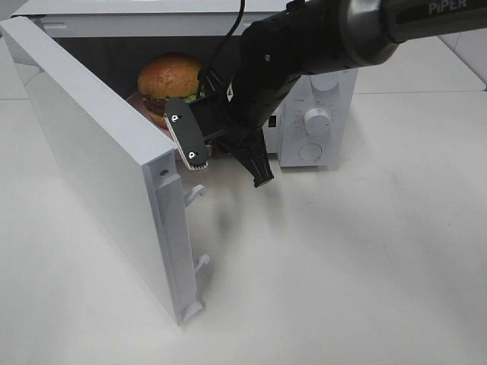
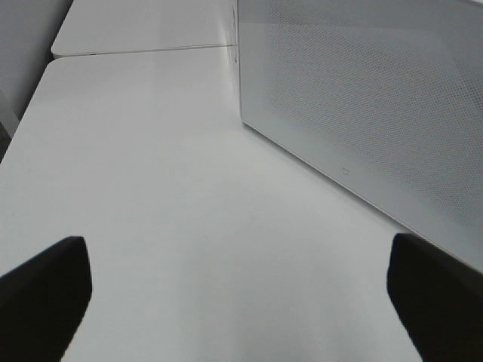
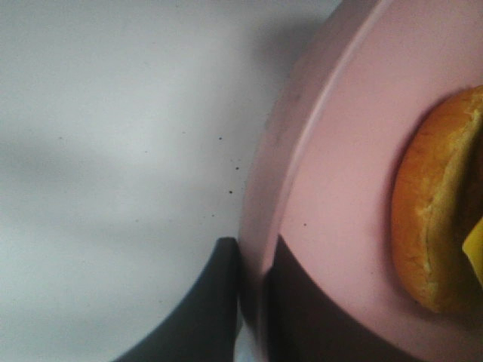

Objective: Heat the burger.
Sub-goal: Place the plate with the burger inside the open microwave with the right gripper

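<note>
**Fig. 1.** Loading stage, read from left to right. Left claw (image 2: 241, 283) spread wide and holding nothing, over the worktop (image 2: 151, 188) outside the swung-open door (image 1: 91, 152). Burger (image 1: 171, 76) sits on the pink plate (image 3: 332, 151) at the mouth of the microwave (image 1: 137, 26) cavity. Right claw (image 3: 253, 264) pinched shut on the plate's rim beside the bun; whether the plate rests on the cavity floor cannot be told. Control dial (image 1: 316, 120) at right, nothing touching it. Judged progress: loading nearly complete; 5 steps appear left, namely move the plate fully in, release the plate, withdraw the arm, shut the door, set the dial
</note>
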Robot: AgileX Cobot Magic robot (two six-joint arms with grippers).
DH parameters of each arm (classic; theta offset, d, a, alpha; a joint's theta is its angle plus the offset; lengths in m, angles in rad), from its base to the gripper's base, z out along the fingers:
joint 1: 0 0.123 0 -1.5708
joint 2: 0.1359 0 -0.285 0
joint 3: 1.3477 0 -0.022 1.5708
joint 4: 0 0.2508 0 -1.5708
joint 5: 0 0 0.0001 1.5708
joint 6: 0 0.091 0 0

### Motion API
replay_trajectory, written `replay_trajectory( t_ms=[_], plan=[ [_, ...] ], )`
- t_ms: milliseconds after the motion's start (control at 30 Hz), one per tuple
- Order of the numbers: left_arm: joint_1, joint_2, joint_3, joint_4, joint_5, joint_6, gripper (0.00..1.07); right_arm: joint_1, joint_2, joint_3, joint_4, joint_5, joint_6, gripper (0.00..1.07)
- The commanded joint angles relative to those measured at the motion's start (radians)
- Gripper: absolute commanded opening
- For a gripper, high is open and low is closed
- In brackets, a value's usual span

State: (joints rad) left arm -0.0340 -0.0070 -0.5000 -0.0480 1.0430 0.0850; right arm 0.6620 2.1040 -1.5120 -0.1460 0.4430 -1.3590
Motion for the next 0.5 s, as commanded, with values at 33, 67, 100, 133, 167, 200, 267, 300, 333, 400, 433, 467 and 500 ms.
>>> replay_trajectory(
  t_ms=[33, 67, 100, 133, 167, 200, 267, 300, 333, 400, 433, 467, 500],
  plan=[
    [-0.004, -0.022, 0.002, 0.000, -0.003, -0.003, 1.00, -0.003, 0.014, -0.056, -0.078, -0.005, 0.115, 0.00],
    [-0.004, -0.022, 0.002, 0.000, -0.003, -0.003, 1.00, 0.001, 0.023, -0.071, -0.096, 0.001, 0.145, 0.00],
    [-0.004, -0.022, 0.002, 0.000, -0.003, -0.003, 1.00, 0.006, 0.045, -0.107, -0.148, 0.023, 0.223, 0.00],
    [-0.004, -0.022, 0.002, 0.000, -0.003, -0.003, 1.00, 0.006, 0.045, -0.107, -0.148, 0.023, 0.223, 0.00],
    [-0.004, -0.022, 0.002, 0.000, -0.003, -0.003, 1.00, 0.014, 0.069, -0.145, -0.179, 0.048, 0.289, 0.00],
    [-0.004, -0.022, 0.002, 0.000, -0.003, -0.003, 1.00, 0.014, 0.069, -0.145, -0.179, 0.048, 0.289, 0.00],
    [-0.004, -0.022, 0.002, 0.000, -0.003, -0.003, 1.00, 0.017, 0.098, -0.190, -0.223, 0.083, 0.350, 0.00],
    [-0.004, -0.022, 0.002, 0.000, -0.003, -0.003, 1.00, 0.017, 0.098, -0.190, -0.223, 0.083, 0.350, 0.00],
    [-0.004, -0.022, 0.002, 0.000, -0.003, -0.003, 1.00, 0.017, 0.117, -0.219, -0.241, 0.098, 0.387, 0.00],
    [-0.004, -0.022, 0.002, 0.000, -0.003, -0.003, 1.00, 0.017, 0.123, -0.232, -0.246, 0.106, 0.402, 0.00],
    [-0.004, -0.022, 0.002, 0.000, -0.003, -0.003, 1.00, 0.024, 0.144, -0.258, -0.252, 0.118, 0.431, 0.00],
    [-0.004, -0.022, 0.002, 0.000, -0.003, -0.003, 1.00, 0.024, 0.144, -0.258, -0.252, 0.118, 0.431, 0.00],
    [-0.004, -0.022, 0.002, 0.000, -0.003, -0.003, 1.00, 0.026, 0.161, -0.282, -0.264, 0.123, 0.453, 0.00]
  ],
)
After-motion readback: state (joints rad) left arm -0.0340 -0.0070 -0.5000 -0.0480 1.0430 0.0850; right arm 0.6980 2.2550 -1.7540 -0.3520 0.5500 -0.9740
